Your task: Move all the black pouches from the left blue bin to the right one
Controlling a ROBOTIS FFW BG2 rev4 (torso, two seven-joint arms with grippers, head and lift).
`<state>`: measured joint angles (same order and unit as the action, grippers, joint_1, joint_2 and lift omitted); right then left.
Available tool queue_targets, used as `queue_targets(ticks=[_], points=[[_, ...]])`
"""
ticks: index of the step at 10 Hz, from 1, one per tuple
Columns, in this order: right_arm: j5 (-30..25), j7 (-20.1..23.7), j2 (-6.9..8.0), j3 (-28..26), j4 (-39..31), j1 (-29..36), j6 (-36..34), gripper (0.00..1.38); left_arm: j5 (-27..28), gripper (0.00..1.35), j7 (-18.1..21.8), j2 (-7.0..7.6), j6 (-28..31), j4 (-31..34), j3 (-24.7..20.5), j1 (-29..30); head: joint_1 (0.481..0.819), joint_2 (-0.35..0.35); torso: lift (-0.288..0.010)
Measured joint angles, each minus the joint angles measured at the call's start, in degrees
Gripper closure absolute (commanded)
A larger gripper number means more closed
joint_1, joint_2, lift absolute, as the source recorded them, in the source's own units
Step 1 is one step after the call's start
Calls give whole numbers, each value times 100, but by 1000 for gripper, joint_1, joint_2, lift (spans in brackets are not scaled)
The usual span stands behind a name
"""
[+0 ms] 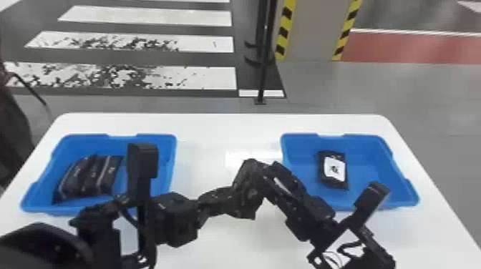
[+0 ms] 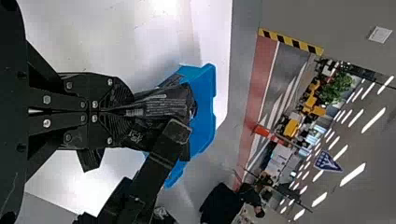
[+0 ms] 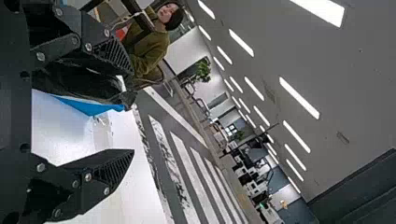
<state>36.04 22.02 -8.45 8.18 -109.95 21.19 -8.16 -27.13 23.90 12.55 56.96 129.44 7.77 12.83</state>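
– Left arm (image 1: 39, 247) nearest, head view; our black pouch (image 1: 245, 204) is left of the right blue bin (image 1: 365, 136).

– Handover, we judge. Left wrist view: our left gripper (image 2: 130, 110) is clamped on it; let's hold steady.

– Right wrist view: our right gripper (image 3: 133, 112) is spread wide, clasping nothing. We centre it, close, then release the left.

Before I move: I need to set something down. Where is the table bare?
The table is bare beyond the left bin and right bin, and between their far ends. Nearer, the left arm and right arm crowd the middle.
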Motion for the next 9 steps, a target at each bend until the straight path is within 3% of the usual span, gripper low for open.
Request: queue_targets(ticks=[2,3,4,5,6,9], points=[[243,28,1,43,-63,38,-77,1280,-6,1204,0,2,7,0,-8,-16,695,-70,-140],[413,73,2,93,-109,62,-198,1280,-13,1139,-8,-1,-8,0,-33,-20,695,-54,-140],[539,108,2,112,-163,85,-328,1280,-41,877,-43,-11,-58,-2,-54,-23,695,-43,-140],[660,141,2,118,-206,104,-437,1280,-125,429,-96,-31,-138,-26,-82,-17,695,-35,-140],[771,147,2,109,-228,101,-482,1280,-216,113,-115,-46,-178,-48,-109,3,695,-34,-140],[736,144,-60,-425,-37,-202,-492,1280,-268,156,-114,-81,-315,-25,-287,256,695,-84,-140]])
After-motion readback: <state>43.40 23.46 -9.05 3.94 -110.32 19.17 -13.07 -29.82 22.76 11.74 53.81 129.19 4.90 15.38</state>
